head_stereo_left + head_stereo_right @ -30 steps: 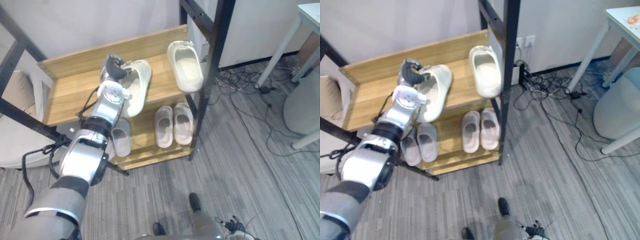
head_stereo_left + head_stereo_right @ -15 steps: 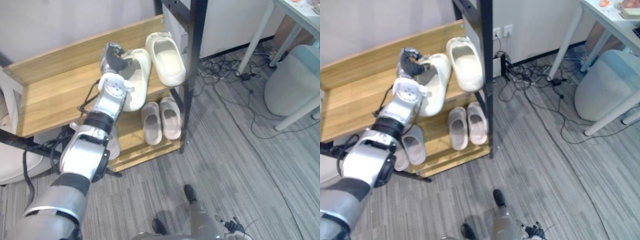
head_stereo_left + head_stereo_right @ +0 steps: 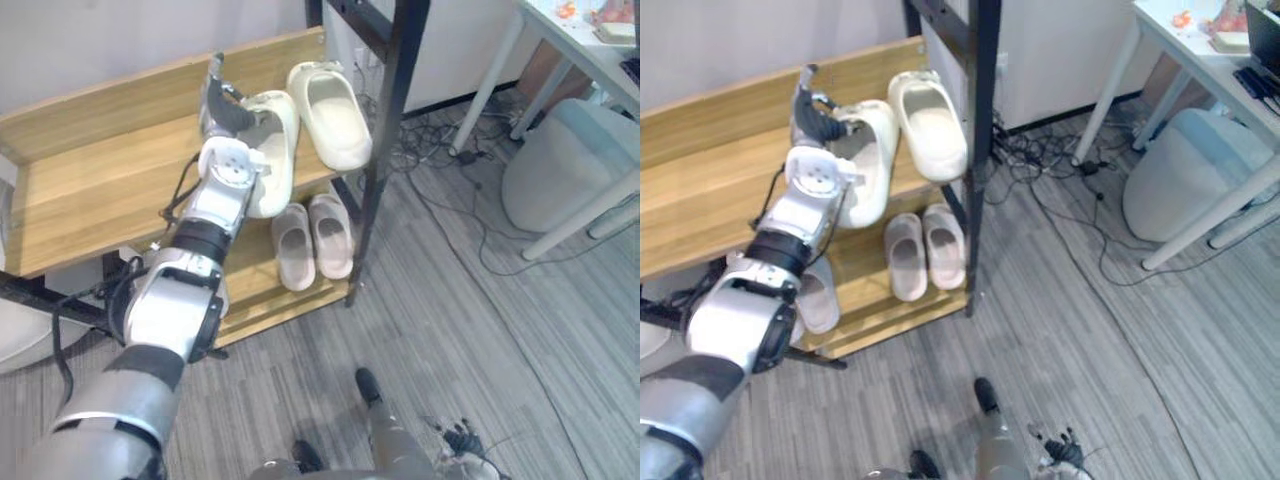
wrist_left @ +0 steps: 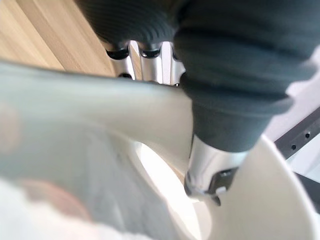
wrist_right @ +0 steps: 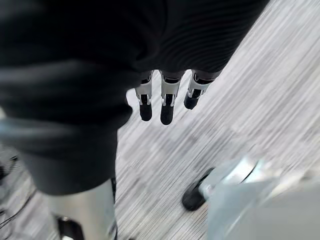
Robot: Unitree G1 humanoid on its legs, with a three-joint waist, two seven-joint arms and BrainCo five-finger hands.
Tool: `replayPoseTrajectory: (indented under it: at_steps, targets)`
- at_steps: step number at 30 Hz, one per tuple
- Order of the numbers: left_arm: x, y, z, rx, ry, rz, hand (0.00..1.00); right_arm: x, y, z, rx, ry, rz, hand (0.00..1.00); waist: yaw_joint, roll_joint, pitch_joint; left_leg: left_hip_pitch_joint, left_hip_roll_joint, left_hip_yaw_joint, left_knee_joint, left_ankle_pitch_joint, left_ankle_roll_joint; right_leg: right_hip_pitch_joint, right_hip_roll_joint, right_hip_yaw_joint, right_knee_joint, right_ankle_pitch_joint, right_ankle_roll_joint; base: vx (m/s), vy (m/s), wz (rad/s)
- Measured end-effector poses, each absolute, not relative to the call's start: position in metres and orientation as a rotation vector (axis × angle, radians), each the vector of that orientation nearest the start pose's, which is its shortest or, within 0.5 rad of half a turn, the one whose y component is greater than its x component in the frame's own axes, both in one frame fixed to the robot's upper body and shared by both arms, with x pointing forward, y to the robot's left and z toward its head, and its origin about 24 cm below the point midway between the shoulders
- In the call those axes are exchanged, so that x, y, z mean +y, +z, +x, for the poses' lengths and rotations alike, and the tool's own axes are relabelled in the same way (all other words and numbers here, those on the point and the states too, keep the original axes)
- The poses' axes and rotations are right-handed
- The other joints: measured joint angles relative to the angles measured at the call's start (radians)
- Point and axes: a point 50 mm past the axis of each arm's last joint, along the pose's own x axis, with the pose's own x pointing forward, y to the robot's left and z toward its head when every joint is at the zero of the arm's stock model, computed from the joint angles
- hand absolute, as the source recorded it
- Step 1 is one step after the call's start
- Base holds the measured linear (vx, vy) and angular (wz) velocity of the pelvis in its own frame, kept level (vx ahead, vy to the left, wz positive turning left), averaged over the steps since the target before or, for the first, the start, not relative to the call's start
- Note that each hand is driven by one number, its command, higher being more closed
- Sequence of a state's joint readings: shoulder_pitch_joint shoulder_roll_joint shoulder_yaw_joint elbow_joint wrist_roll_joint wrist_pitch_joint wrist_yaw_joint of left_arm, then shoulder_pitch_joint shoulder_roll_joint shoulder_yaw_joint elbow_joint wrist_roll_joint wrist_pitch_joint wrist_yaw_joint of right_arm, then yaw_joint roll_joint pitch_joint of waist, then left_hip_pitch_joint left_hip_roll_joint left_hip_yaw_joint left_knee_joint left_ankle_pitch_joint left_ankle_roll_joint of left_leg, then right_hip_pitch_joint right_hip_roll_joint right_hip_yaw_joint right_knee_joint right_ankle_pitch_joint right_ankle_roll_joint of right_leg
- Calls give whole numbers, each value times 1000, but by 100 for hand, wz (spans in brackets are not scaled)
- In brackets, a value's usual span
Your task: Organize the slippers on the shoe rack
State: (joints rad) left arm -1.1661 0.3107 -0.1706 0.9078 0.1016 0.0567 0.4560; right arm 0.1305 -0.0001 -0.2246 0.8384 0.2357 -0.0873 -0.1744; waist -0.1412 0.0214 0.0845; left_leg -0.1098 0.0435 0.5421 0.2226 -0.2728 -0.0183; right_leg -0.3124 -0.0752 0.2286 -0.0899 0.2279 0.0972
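A: Where is the left hand (image 3: 224,100)?

B: Upper middle of the left eye view, at the far end of a cream slipper (image 3: 268,150) on the top shelf of the shoe rack (image 3: 90,180). The arm runs up to it from the lower left corner.

A: Is it holding the slipper?

B: I cannot tell. The left wrist view shows the slipper's pale side wall crossing right in front of the hand and touching it. The hand's fingers are opening.

A: How does that slipper lie?

B: Sole down, running lengthwise from the hand towards the bottom of the frame. Its near end reaches the shelf's front edge. The hand sits on its upper left side.

A: Anything next to it?

B: A second cream slipper (image 3: 332,118) lies just to its right on the same shelf, close to the black post (image 3: 385,130).

A: And the lower shelf?

B: Two pale slippers (image 3: 292,257) sit side by side below the cream ones. A grey slipper (image 3: 818,300) lies further left, partly behind the arm.

A: The right hand (image 5: 167,102)?

B: Its wrist view shows it hanging over the grey floor (image 3: 480,330) with the fingers straight and loose, holding nothing. It is well apart from the rack.

A: What else is around?

B: A white table (image 3: 560,40) stands in the upper right corner.
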Motion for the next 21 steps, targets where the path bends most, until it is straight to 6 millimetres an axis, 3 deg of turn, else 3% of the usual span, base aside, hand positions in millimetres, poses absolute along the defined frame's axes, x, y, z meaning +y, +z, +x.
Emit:
replayPoseTrajectory:
  at_steps: [11, 21]
  targets:
    - [129, 232, 417, -304, 292, 410, 0, -200, -144, 113, 883, -536, 221, 0, 8, -4, -4, 11, -9, -56, -6, 7, 9, 33, -17, -59, 0, 0, 0, 25, 12, 12]
    - [132, 225, 418, -273, 279, 399, 0, -196, -151, 114, 938, -494, 193, 0, -15, 0, -32, 8, -47, -112, -13, 29, 35, 56, -52, -107, -4, 0, 0, 0, 27, 17]
